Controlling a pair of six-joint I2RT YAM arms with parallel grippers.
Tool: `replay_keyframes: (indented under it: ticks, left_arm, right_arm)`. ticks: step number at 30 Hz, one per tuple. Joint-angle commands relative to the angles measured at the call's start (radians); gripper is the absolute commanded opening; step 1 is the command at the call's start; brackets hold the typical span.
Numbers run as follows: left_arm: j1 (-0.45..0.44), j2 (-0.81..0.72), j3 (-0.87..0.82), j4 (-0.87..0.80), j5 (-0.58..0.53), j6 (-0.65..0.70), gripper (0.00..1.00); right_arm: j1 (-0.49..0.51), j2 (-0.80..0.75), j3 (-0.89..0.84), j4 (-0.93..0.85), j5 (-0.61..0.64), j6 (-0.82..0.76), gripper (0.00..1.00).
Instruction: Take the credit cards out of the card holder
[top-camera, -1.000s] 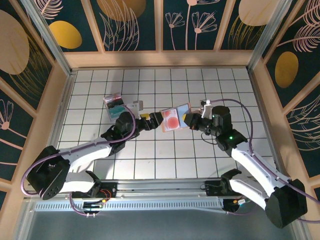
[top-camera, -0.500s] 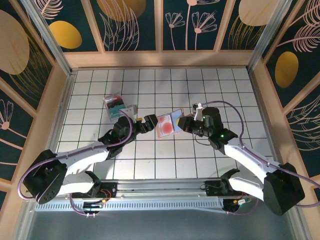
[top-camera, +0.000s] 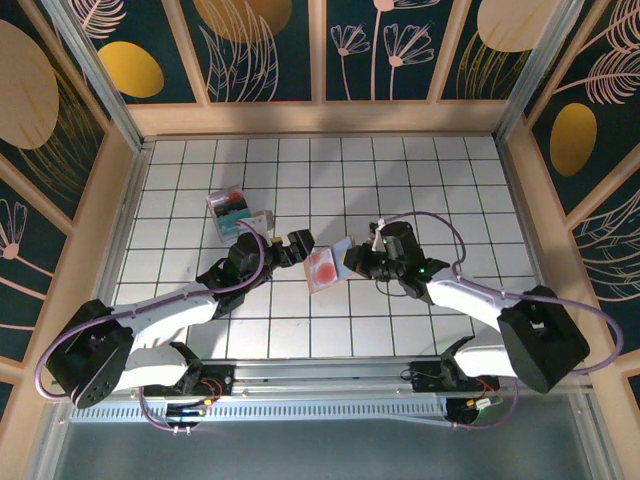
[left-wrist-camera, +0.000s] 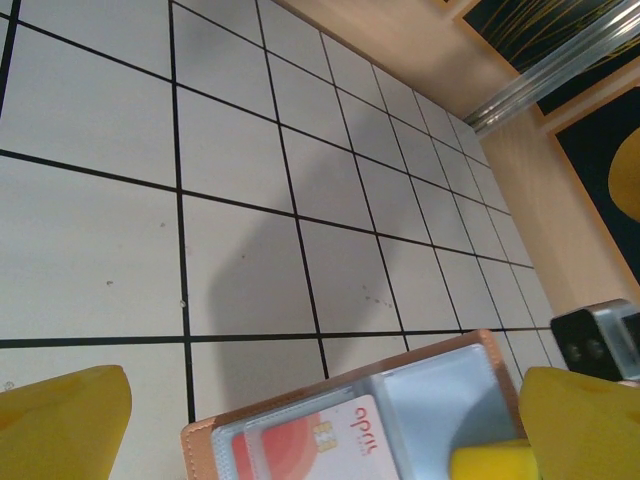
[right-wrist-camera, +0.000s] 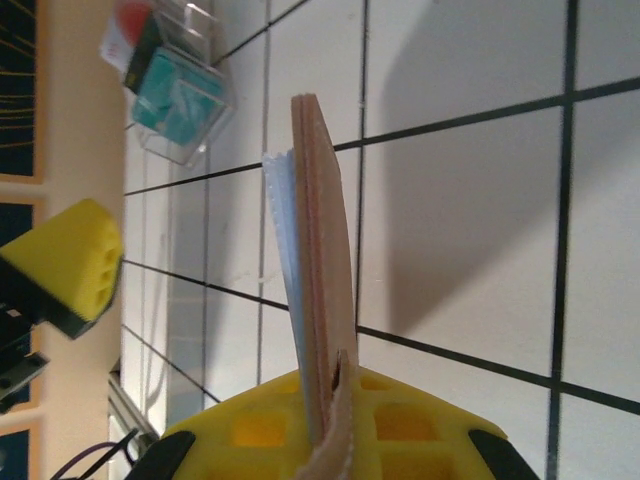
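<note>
White-tiled desk (top-camera: 420, 180) gridded in black, fenced by pale wooden rails (top-camera: 320, 118) under dark panels (top-camera: 260, 45) painted with gold discs and line-drawn leaves, open squares aplenty toward the far and right edges. Right tool (top-camera: 352, 262) clamped on the right edge of a small tan-brown leather card holder (top-camera: 325, 268) held tilted near the desk's middle, left tool (top-camera: 297, 244) just beside its other edge with yellow fingers (left-wrist-camera: 62, 425) spread wide, clear plastic box (top-camera: 232, 208) with teal and red contents farther left. Red-orange plastic credit card (left-wrist-camera: 310, 445) tucked in the holder's grey-blue pocket, short printed word on it too slanted to read.
</note>
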Motion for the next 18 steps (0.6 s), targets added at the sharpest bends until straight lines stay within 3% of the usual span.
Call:
replay_keyframes:
  ticks: [1,18]
  left_arm:
    - [-0.001,-0.005,0.026,-0.028,-0.016,0.0,0.99]
    - [-0.001,0.057,0.057,-0.044,0.047,0.029,0.97]
  right_arm:
    - [0.005,0.027,0.034,0.03,0.022,0.017,0.0]
    - [-0.022,0.147,0.073,-0.048,0.051,-0.056,0.0]
